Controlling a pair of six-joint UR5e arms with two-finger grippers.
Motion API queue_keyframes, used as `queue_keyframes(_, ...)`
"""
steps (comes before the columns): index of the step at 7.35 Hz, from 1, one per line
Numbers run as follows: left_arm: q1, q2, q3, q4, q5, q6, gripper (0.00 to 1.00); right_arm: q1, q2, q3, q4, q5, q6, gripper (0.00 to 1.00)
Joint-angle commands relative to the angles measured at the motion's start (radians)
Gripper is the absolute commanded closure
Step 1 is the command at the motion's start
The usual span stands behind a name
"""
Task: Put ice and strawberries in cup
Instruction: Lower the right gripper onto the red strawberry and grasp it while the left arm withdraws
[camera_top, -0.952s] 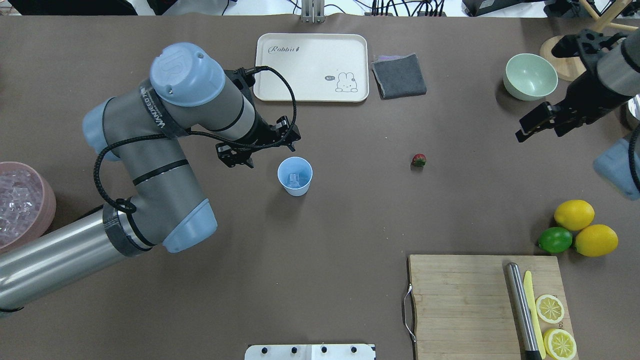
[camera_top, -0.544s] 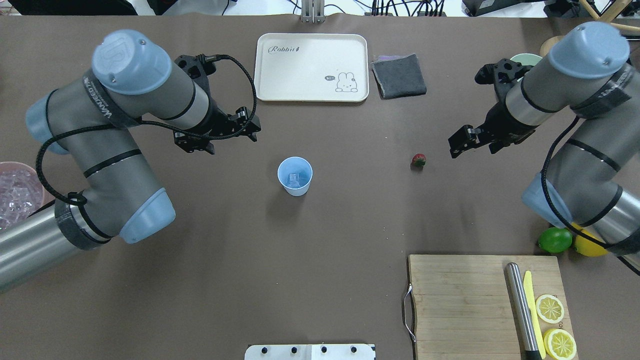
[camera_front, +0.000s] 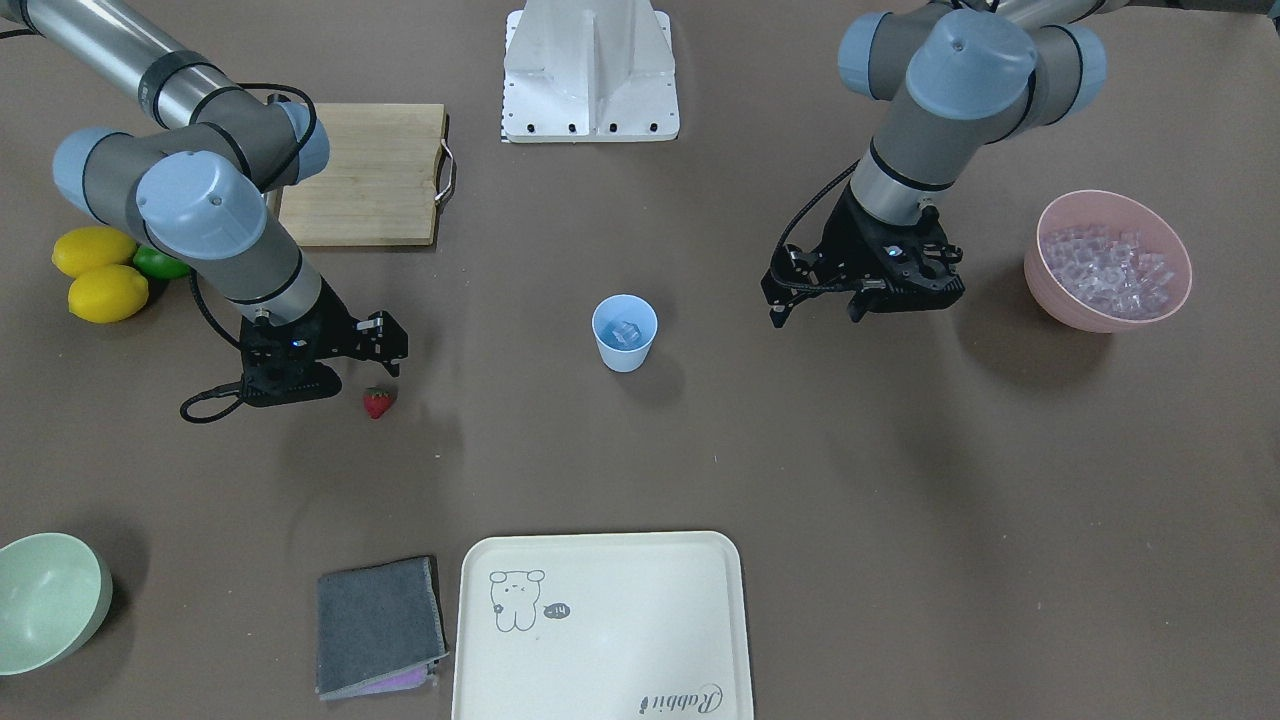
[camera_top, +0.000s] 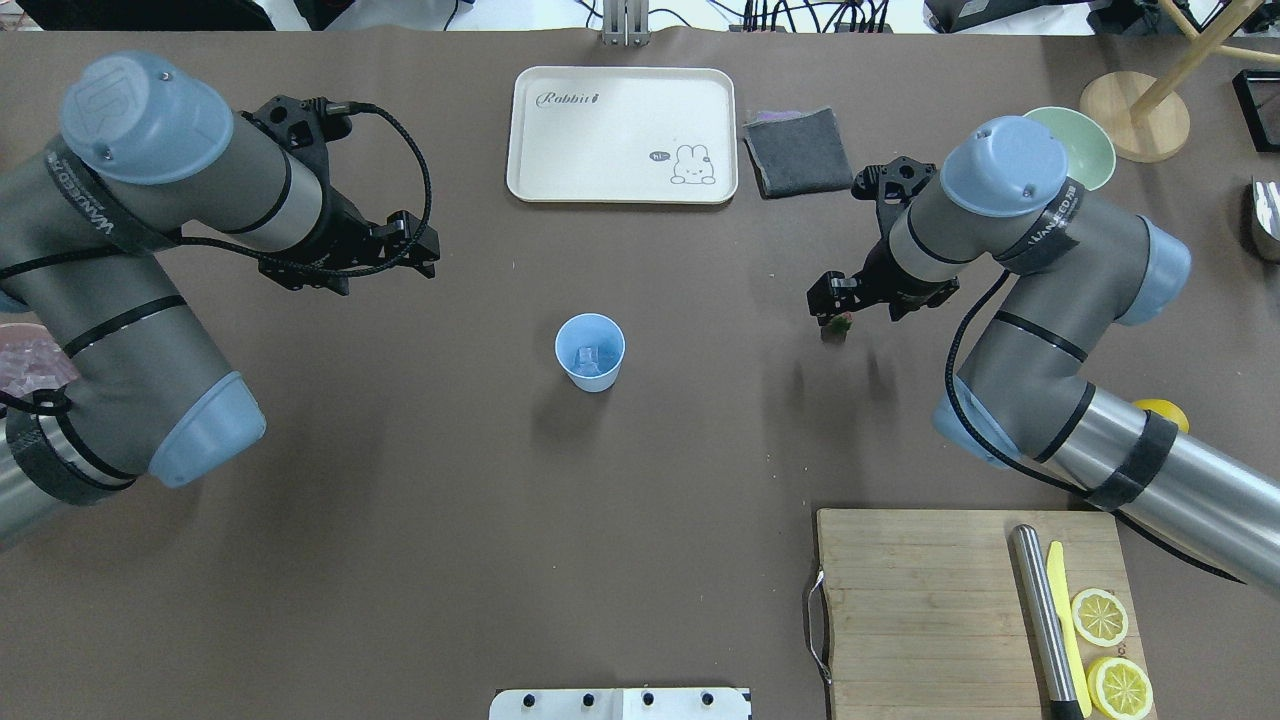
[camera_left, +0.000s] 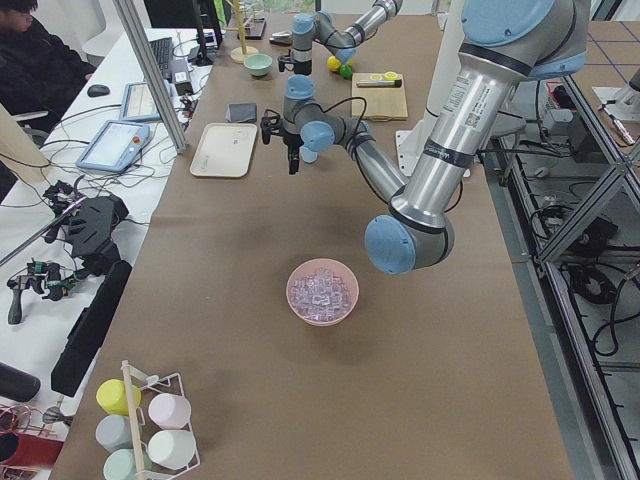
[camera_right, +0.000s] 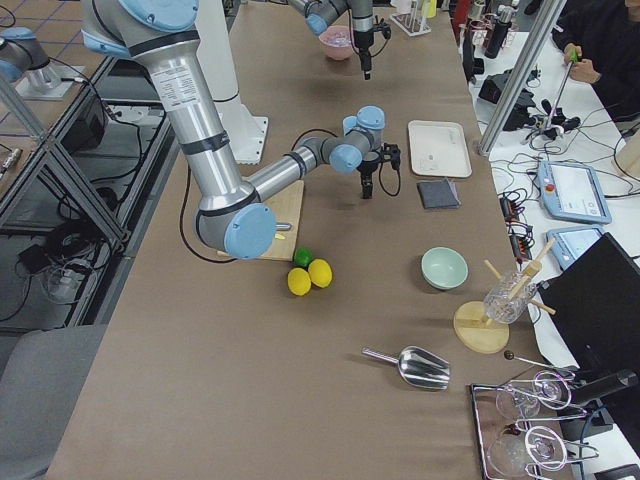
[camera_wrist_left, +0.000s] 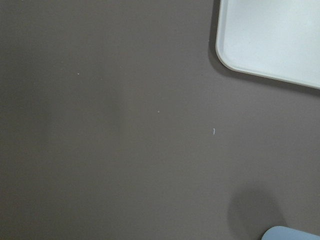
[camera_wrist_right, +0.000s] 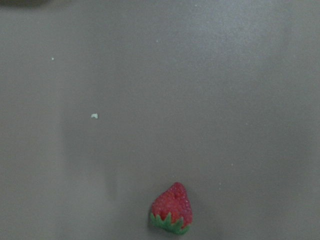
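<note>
- Right gripper (camera_top: 852, 303) hangs low over the table (camera_top: 640, 470), fingers spread, nothing between them.
- It is right at the strawberry (camera_front: 377, 402). From the front, the fruit lies on the brown surface just beside the near finger, with a sliver of table showing between the two.
- On the right wrist camera the strawberry (camera_wrist_right: 171, 209) sits at the bottom of the picture, green top toward the lower edge, with bare table all round it.
- Over to the left gripper (camera_front: 815, 316): its fingers are apart too, and it carries nothing. It hangs above the table between the cup (camera_top: 590, 350) and the pink bowl (camera_front: 1060, 305), touching neither.
- The cup stands upright mid-table, well apart from the strawberry, and there's ice (camera_top: 588, 357) lying in the bottom of it.
- Plenty more clear cubes are heaped in the pink bowl, out at the robot's left end of the table.
- The left wrist camera gives mostly bare table, with a corner of the cream tray (camera_top: 620, 130) at top right and a sliver of blue cup rim at bottom right.
- Further out, the tray lies at the far edge with a grey cloth (camera_top: 798, 152) just beside it, and a pale green bowl (camera_front: 40, 600) sits beyond that.
- On the robot's right, the wooden cutting board (camera_top: 920, 610) carries two lemon halves (camera_top: 1100, 617). Two whole lemons (camera_front: 107, 293) and a lime (camera_front: 160, 264) huddle together next to the right arm.
</note>
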Motion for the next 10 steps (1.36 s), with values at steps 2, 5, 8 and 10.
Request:
queue_keyframes(2,-0.001,0.003,-0.010,0.011,0.003,-0.001,0.02,-0.007,0.053,-0.078,0.012,-0.017,0.003,0.14)
queue_keyframes(5,-0.001,-0.002,-0.010,0.026,0.005,-0.001,0.02,-0.019,0.055,-0.100,0.012,-0.019,0.003,0.25)
queue_keyframes(8,-0.002,0.000,-0.018,0.030,0.005,-0.002,0.02,-0.021,0.049,-0.098,0.012,-0.017,0.002,1.00)
queue_keyframes(10,-0.002,0.000,-0.016,0.030,0.005,-0.002,0.02,-0.015,0.055,-0.087,0.012,-0.011,0.006,1.00)
